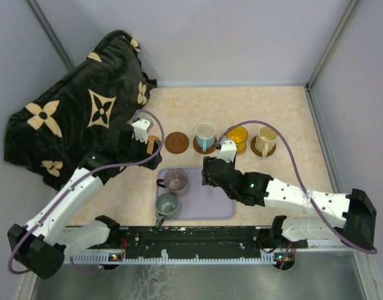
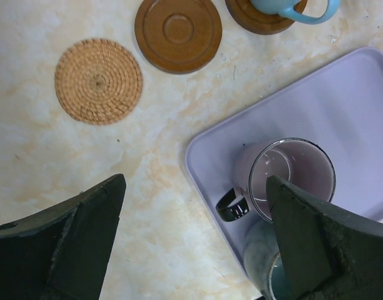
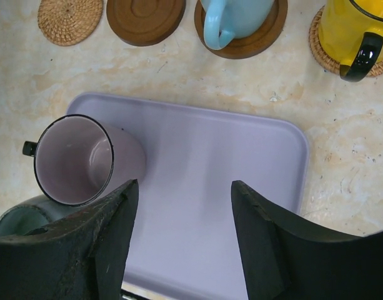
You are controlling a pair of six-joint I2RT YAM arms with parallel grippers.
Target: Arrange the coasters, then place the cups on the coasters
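1. The right gripper [image 3: 182,234] is hovering with its black fingers [image 3: 100,237] spread and grasping nothing, over the bare lavender tray [image 3: 241,156], just right of the smoky purple cup [image 3: 75,159].
2. The left gripper [image 2: 191,244] is likewise standing wide apart and empty, over the marbled table [image 2: 54,175] beside the tray's corner.
3. The cup-placing step is in hand. The blue-handled cup [image 3: 238,12], yellow cup [image 3: 350,25] and cream cup [image 1: 266,139] are sitting on coasters. The woven tan coaster [image 2: 99,81] and the smooth, ringed dark coaster [image 2: 178,34] are lying bare.
4. The next move is probably calling for a grip on the glossy, thin-rimmed purple cup, lifting it clear of the grey-green cup [image 1: 167,205] just beside it.
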